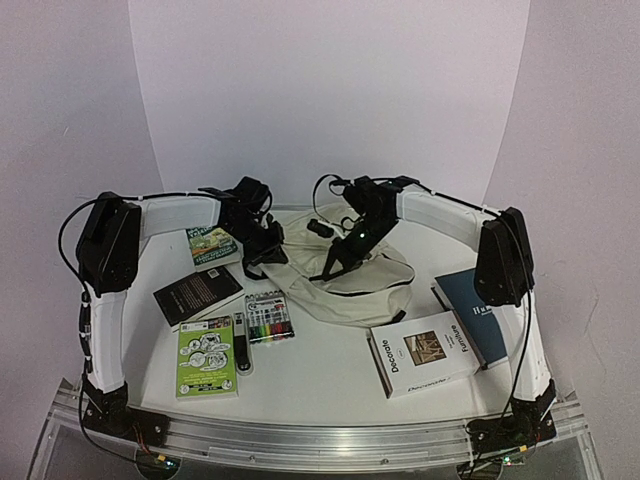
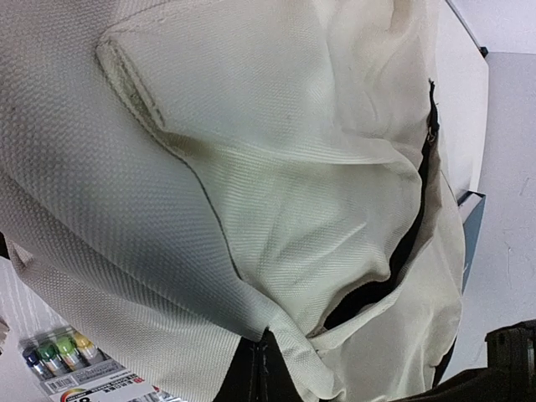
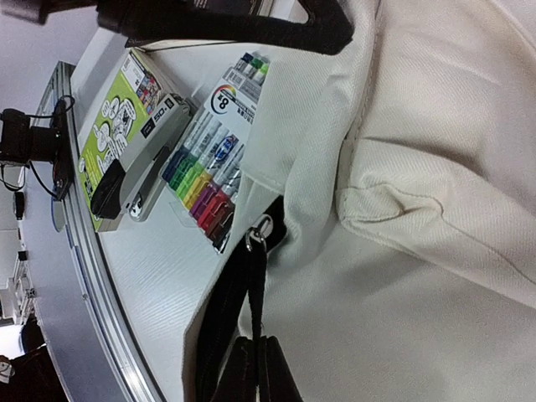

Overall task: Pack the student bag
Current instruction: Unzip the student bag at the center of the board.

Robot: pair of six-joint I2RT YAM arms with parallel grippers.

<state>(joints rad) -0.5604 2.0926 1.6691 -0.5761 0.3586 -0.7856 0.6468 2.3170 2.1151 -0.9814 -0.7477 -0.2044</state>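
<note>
The cream student bag (image 1: 352, 283) lies flat at the middle back of the table. It fills the left wrist view (image 2: 251, 167), where its black zipper (image 2: 408, 247) gapes slightly open. My left gripper (image 1: 263, 256) is at the bag's left edge, its dark fingers (image 2: 251, 378) shut on a fold of cream fabric. My right gripper (image 1: 336, 267) is over the bag's middle. In the right wrist view it (image 3: 260, 375) is shut on the black zipper pull strap (image 3: 255, 285), which runs taut to the metal slider (image 3: 259, 231).
Left of the bag lie an illustrated book (image 1: 211, 245), a black book (image 1: 197, 293), a marker pack (image 1: 268, 316), a black stapler (image 1: 243, 343) and a green book (image 1: 207, 356). On the right lie a white book (image 1: 423, 353) and a blue book (image 1: 480, 310).
</note>
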